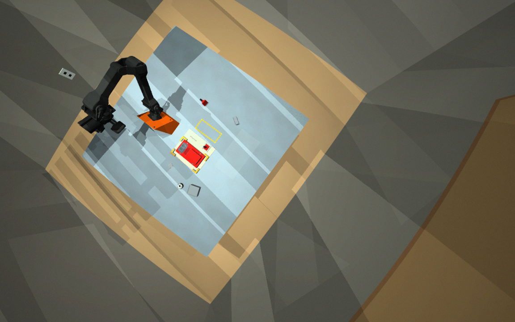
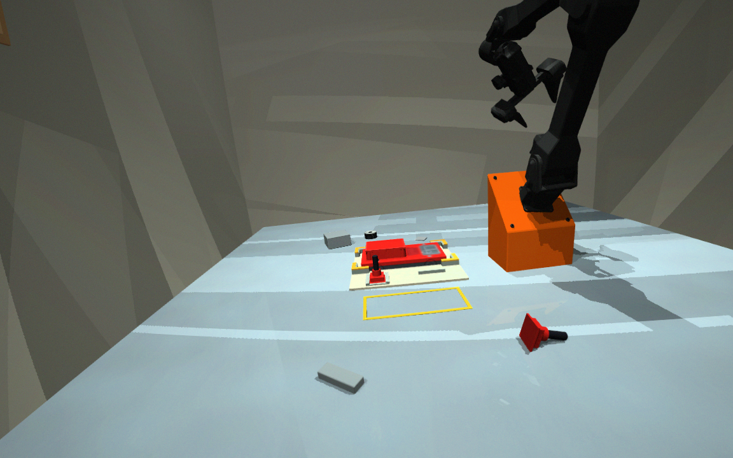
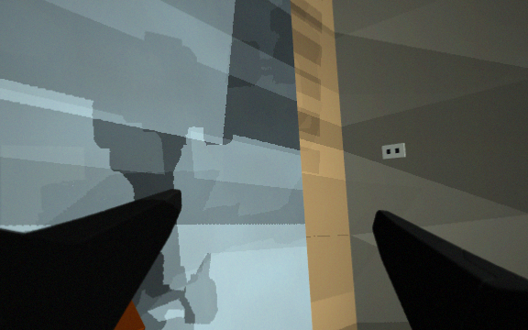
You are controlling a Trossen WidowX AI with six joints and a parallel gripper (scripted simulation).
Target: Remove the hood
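Note:
The red toy car (image 1: 190, 155) (image 2: 394, 253) sits in yellow corner brackets on a cream board (image 1: 193, 136) (image 2: 448, 277) mid-table. Its hood (image 1: 182, 148) (image 2: 431, 250) is the greyish panel at the end nearest the arm's orange base (image 1: 165, 124) (image 2: 529, 242). The marked area is a yellow outline (image 1: 211, 126) (image 2: 417, 313) on the table right beside the board. My gripper (image 1: 105, 128) (image 2: 534, 105) (image 3: 277, 208) is open and empty, high in the air beyond the base, far from the car. In the wrist view it looks down at the table's edge.
A red upright clamp (image 1: 208, 149) (image 2: 376, 274) stands on the board. A loose red tool with a black handle (image 1: 203, 101) (image 2: 537, 333), two grey blocks (image 1: 235, 120) (image 2: 340, 376) (image 1: 193, 189) (image 2: 337, 240) and a small ring (image 1: 180, 185) (image 2: 370, 234) lie on the table.

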